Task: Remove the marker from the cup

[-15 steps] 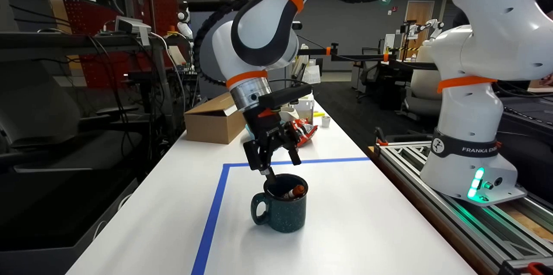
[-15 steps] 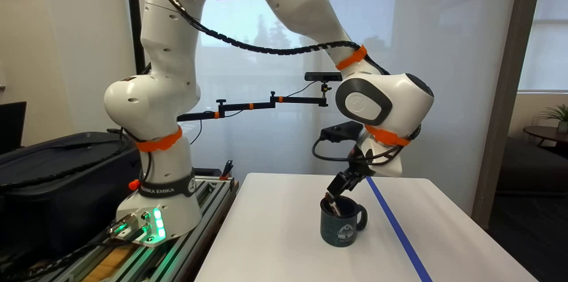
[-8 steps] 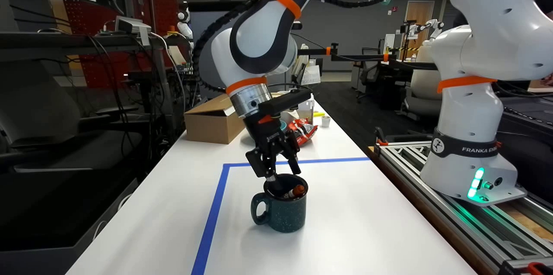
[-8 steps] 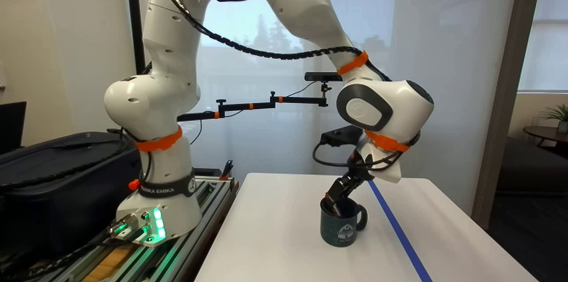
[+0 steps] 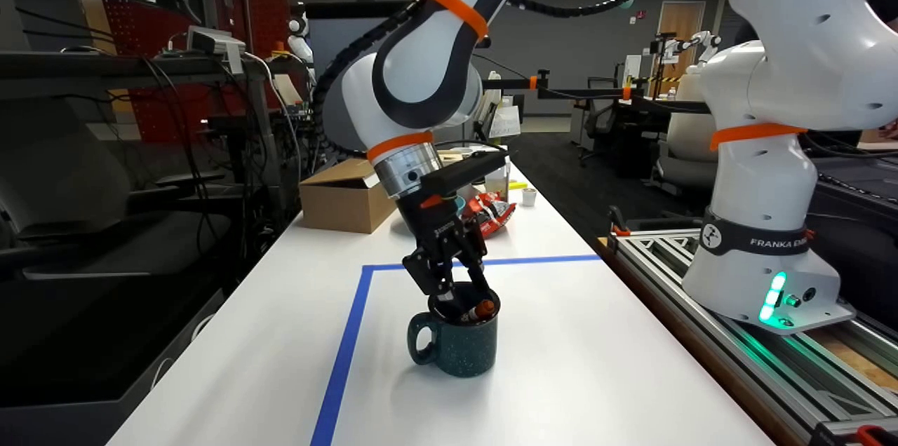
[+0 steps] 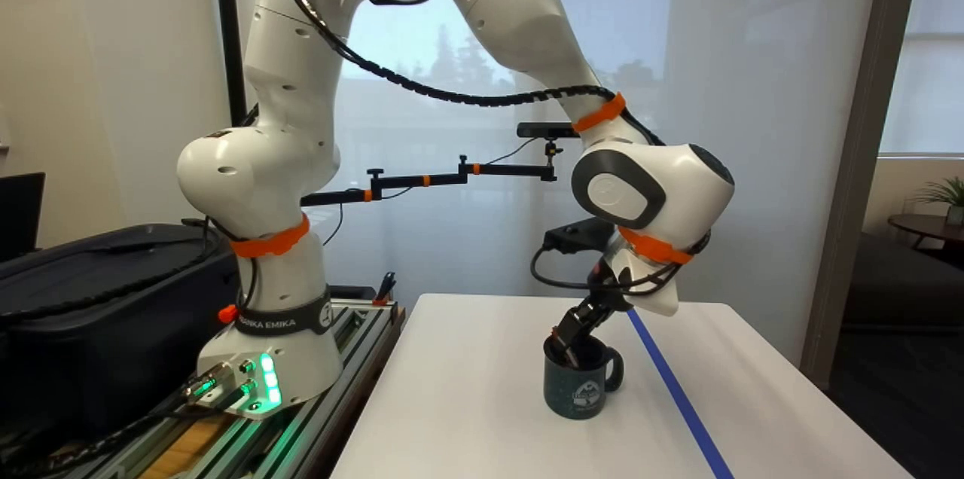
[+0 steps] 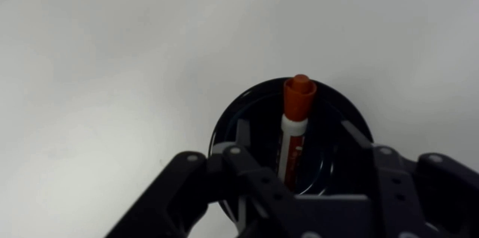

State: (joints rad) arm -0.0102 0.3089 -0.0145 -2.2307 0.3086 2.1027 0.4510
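Note:
The cup [image 5: 466,351] is a dark teal speckled mug standing upright on the white table; it also shows in an exterior view [image 6: 566,388] and in the wrist view [image 7: 231,114]. The marker [image 7: 297,105], with an orange cap and a white and red body, leans inside the cup, cap at the rim; its cap also shows in an exterior view [image 5: 484,308]. Its lower end is hidden. My gripper [image 7: 300,133] is open and tilted, its fingertips at the cup's mouth, one on each side of the marker and apart from it. It shows in both exterior views [image 5: 464,296] [image 6: 568,347].
Blue tape [image 5: 344,362] marks lines on the table. Behind the gripper are a cardboard box [image 5: 349,206], a red packet [image 5: 492,213], part of a light blue bowl [image 5: 460,205] and a small white cup [image 5: 529,197]. The cup's handle [image 6: 617,370] sticks out sideways.
My gripper has moved down, so its fingertips now reach into the cup's mouth beside the marker. The cup and the marker have not visibly moved.

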